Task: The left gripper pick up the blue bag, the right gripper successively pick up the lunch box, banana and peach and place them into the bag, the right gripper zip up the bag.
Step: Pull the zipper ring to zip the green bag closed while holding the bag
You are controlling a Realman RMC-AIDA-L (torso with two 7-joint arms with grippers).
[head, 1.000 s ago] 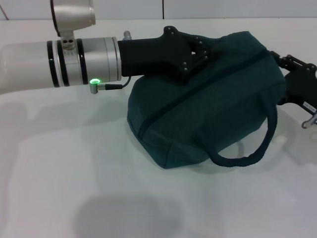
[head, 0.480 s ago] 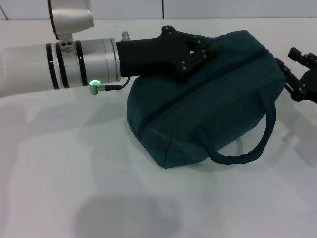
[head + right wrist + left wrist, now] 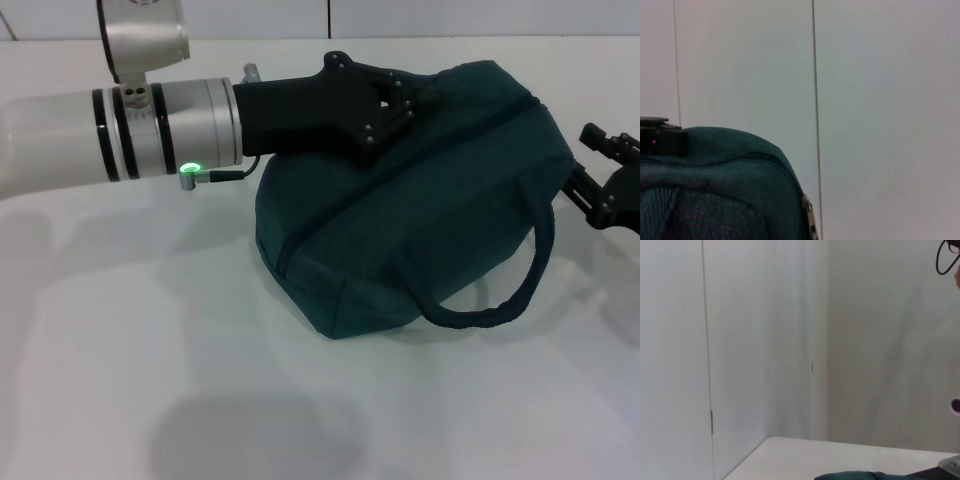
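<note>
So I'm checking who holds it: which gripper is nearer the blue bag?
Left. The left gripper sits on the blue bag's top; the right gripper stands just off its far end.

A plain white table (image 3: 200, 380) filled the head view, soft grey shadows lying across its near part. Behind its far edge ran a pale wall (image 3: 450, 18) split by a thin dark vertical seam. Both wrist views showed the same pale panelled wall (image 3: 765, 340) with narrow vertical joints
</note>
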